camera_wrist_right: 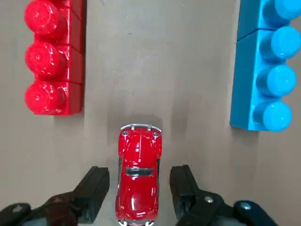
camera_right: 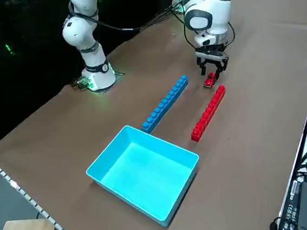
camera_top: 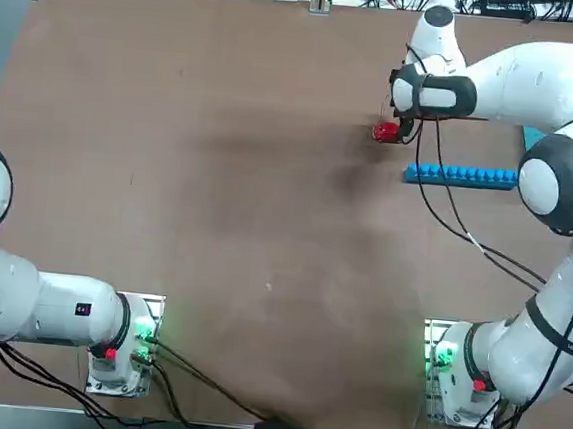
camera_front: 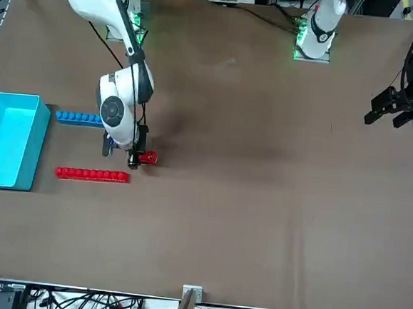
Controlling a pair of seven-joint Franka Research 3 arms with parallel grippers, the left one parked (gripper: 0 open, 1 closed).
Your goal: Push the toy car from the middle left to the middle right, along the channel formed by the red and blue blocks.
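Note:
The toy car is small, glossy red, and stands at the mouth of the channel, nose toward it. The channel is bare brown tabletop between the red block and the blue block. My right gripper is low over the car, open, one finger on each side with a small gap to the car's flanks. In the right side view the car sits just before the ends of the red bar and blue bar, under the gripper. The arm hides the red bar from overhead.
A light-blue open box stands past the far end of the two bars. The parked left arm is at the near left of the table. Cables run along the table's far edge.

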